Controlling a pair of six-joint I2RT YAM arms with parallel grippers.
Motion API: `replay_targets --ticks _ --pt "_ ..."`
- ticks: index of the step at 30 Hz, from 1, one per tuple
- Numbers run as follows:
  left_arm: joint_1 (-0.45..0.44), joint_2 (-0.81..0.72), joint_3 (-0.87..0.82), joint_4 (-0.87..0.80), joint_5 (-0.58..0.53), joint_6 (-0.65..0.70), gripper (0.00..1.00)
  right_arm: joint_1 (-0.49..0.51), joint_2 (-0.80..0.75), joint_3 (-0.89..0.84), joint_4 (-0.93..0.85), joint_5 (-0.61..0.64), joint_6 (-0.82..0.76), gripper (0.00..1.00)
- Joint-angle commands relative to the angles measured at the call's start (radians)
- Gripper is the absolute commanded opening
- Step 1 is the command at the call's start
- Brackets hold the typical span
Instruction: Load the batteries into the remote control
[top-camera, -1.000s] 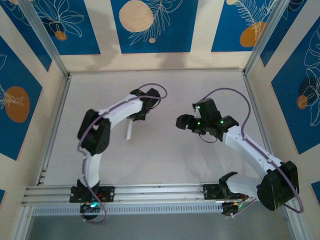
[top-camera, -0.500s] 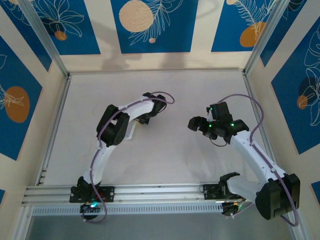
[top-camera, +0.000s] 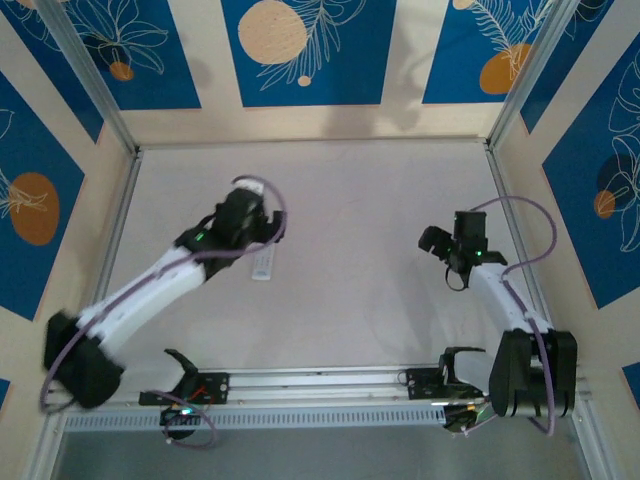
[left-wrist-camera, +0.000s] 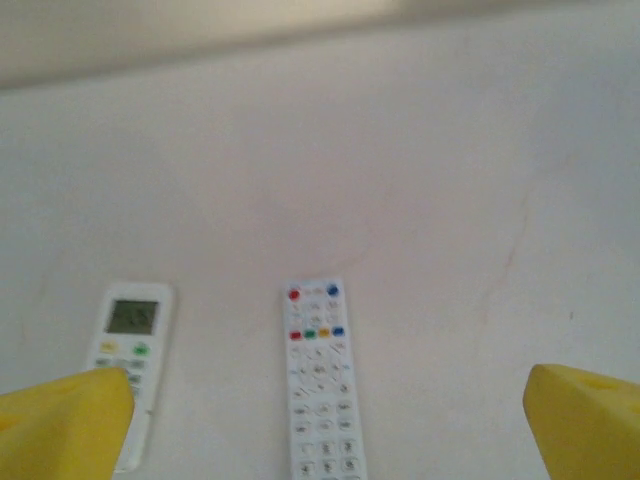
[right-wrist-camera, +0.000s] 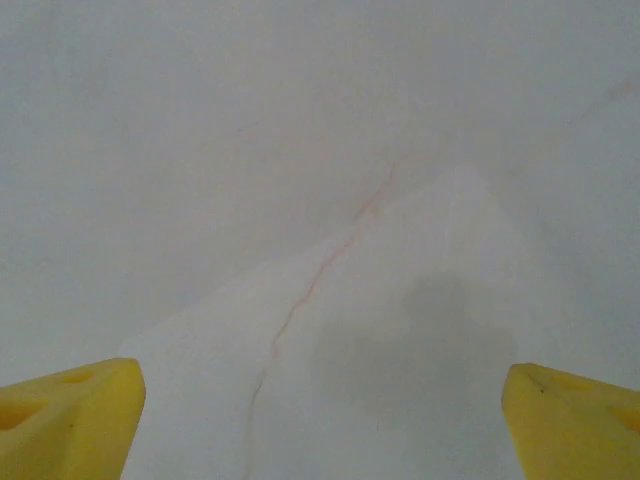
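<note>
A long slim white remote control (left-wrist-camera: 320, 385) with coloured buttons lies face up on the table. It sits between my left gripper's (left-wrist-camera: 322, 428) widely spread yellow fingertips (left-wrist-camera: 62, 422). A shorter white remote with a small display (left-wrist-camera: 130, 360) lies to its left, beside the left fingertip. From above, one white remote (top-camera: 262, 263) shows just near of my left gripper (top-camera: 247, 226). My right gripper (right-wrist-camera: 320, 420) is open over bare table, and from above my right gripper (top-camera: 431, 241) is at the right. The batteries are out of view.
The white table (top-camera: 360, 200) is fenced by a metal frame, with a post (top-camera: 520, 110) at the back right. Blue and cream patterned walls stand behind it. A thin reddish line (right-wrist-camera: 320, 270) runs across the surface under my right gripper.
My left arm has dropped and stretched out to the lower left, and its gripper has risen. My right gripper has drawn back to the right, away from the middle.
</note>
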Motion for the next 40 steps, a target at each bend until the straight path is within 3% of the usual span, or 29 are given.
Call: replay_targets --ticks 1,3,5,6,8,9,10,11,12,14,15,18,21,23,25,27,40 --pt "0.134 -0.169 -0.307 0.295 -0.027 0.119 1.00 0.047 0.102 -0.113 0.548 0.068 -0.166 0.93" --pt "0.267 -0.316 -0.482 0.422 0.048 0.214 1.00 0.082 0.209 -0.120 0.732 0.079 -0.231 0.94" --pt "0.342 -0.452 -0.639 0.543 0.054 0.317 1.00 0.142 0.280 -0.079 0.775 0.124 -0.356 0.94" --pt "0.372 -0.505 -0.711 0.599 0.055 0.365 1.00 0.147 0.344 -0.111 0.923 0.095 -0.387 0.94" --pt "0.396 -0.554 -0.815 0.694 0.051 0.368 1.00 0.092 0.307 -0.108 0.838 -0.009 -0.345 0.93" --pt "0.404 -0.538 -0.864 0.791 0.052 0.353 1.00 0.044 0.320 -0.161 0.951 -0.117 -0.328 0.94" --pt "0.422 -0.490 -0.910 0.884 0.070 0.349 1.00 0.022 0.350 -0.213 1.063 -0.177 -0.318 0.98" --pt "0.448 -0.435 -0.928 0.954 0.098 0.353 1.00 0.029 0.365 -0.225 1.133 -0.153 -0.317 0.99" --pt "0.483 -0.340 -0.927 1.037 0.152 0.360 1.00 0.041 0.333 -0.194 1.011 -0.126 -0.326 0.99" --pt "0.524 -0.207 -0.881 1.107 0.284 0.345 1.00 0.051 0.355 -0.216 1.095 -0.106 -0.329 0.99" --pt "0.539 -0.103 -0.862 1.181 0.315 0.326 1.00 0.062 0.338 -0.205 1.042 -0.062 -0.327 0.99" --pt "0.564 0.170 -0.797 1.424 0.330 0.301 1.00 0.046 0.335 -0.202 1.031 -0.099 -0.322 0.99" --pt "0.591 0.424 -0.711 1.551 0.346 0.291 1.00 0.050 0.340 -0.203 1.042 -0.092 -0.327 0.99" --pt "0.593 0.319 -0.669 1.297 0.317 0.271 1.00 0.050 0.339 -0.201 1.038 -0.091 -0.327 0.99" --pt "0.589 0.381 -0.667 1.390 0.308 0.281 1.00 0.050 0.340 -0.201 1.039 -0.092 -0.326 0.99" --pt "0.586 0.362 -0.641 1.303 0.314 0.279 1.00 0.051 0.341 -0.202 1.041 -0.092 -0.327 0.99" --pt "0.581 0.370 -0.616 1.272 0.386 0.314 1.00 0.059 0.342 -0.206 1.054 -0.075 -0.331 0.99"
